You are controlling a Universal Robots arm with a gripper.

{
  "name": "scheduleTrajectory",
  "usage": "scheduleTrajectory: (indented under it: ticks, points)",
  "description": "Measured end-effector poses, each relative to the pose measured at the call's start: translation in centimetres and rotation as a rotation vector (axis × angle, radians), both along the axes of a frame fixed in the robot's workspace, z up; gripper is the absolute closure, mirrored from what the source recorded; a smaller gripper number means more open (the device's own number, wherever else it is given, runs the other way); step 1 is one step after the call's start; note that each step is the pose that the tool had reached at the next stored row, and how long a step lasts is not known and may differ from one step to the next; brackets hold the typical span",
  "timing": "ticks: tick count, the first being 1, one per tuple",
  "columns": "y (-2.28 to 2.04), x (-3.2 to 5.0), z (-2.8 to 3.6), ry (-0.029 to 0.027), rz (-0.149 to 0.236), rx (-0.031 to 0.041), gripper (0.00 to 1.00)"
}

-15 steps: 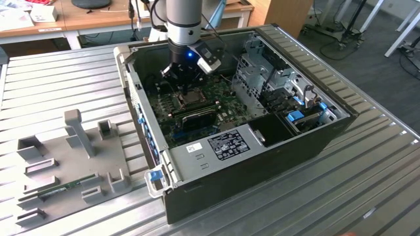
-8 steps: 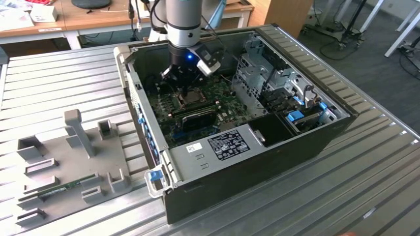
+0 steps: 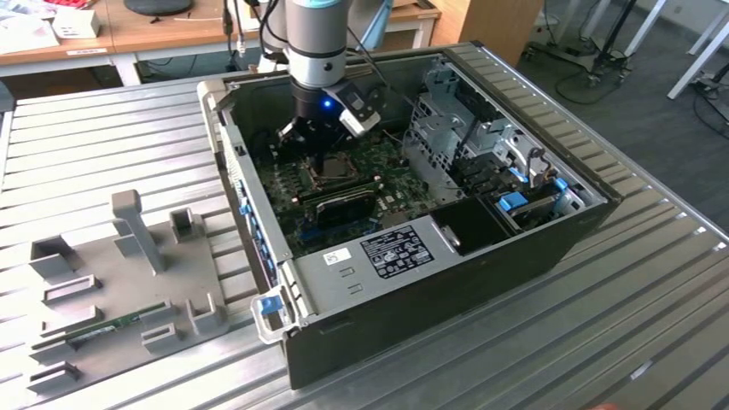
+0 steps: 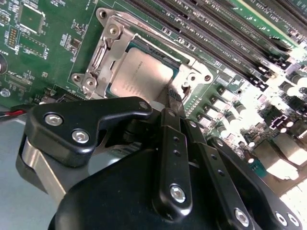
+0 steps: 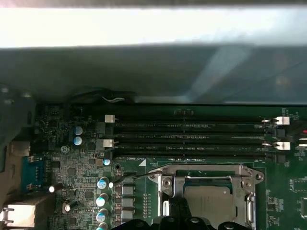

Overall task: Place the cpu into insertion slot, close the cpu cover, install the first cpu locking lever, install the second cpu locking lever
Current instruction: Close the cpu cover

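Gripper: the gripper (image 4: 172, 95) had its fingers pressed together, with nothing seen between them.
Where it was: its tip sat right at one edge of the insertion slot (image 4: 152, 49), likely so it could push on the metal parts there.
Cpu: the cpu (image 4: 141, 76) lay flat inside the slot, so that step looked done.
Cover: the cpu cover (image 4: 103, 55) lay down around the cpu, and its big hole let the grey top show.
Big picture: the computer case (image 3: 433, 333) filled the middle of the exterior view, and the arm reached in at the upper middle.
Hidden: the gripper's black body covered one side of the slot.
Hard to tell: whether the locking levers were hooked down.
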State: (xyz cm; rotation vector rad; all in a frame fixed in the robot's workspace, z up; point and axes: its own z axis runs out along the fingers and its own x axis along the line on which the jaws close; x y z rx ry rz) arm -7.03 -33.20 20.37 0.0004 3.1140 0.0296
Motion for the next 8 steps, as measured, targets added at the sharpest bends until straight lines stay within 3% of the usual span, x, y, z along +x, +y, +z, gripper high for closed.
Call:
scheduleTrajectory:
  ticks: [8]
  points:
    - [0.0, -0.09, -0.07, -0.0001, 0.0, 0.0001, 0.89]
